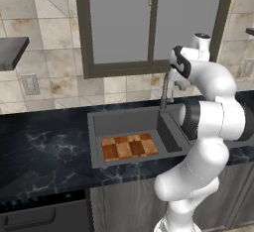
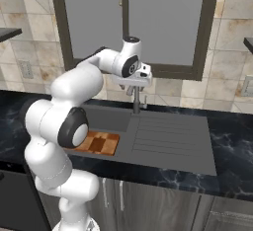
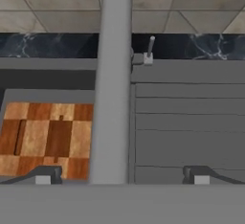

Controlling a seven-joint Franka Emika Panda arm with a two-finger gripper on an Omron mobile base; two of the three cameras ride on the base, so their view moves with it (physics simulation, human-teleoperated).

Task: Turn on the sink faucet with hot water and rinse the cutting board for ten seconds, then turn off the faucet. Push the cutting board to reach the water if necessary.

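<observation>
Left base view: the cutting board lies in the sink, below and left of the claw at the faucet.
Hand view: the claw gapes wide, empty, its fingertips straddling the spout.

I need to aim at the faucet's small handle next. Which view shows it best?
The hand view: the handle stands clear beside the faucet stem. The right base view shows it small at the stem's base; in the left base view I cannot make it out.
</observation>
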